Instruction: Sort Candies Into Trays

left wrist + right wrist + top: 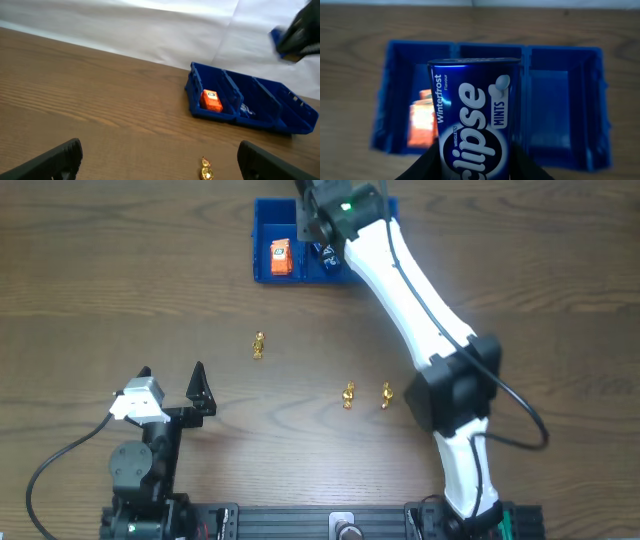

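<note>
Top view: wood-grain table [120, 270], left tool [171, 370] agape, right tool [475, 167] tight on mint tin [475, 110].

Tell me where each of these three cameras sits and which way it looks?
Top view: fixed overhead, looking straight down at the table; both arms show.
Left wrist view: on the left arm, low, looking across the table toward the blue tray; its own two fingers show.
Right wrist view: on the right arm, looking down onto the tray; its end effector grips a blue tin.
Shared: all three see the orange candy in the tray.
</note>
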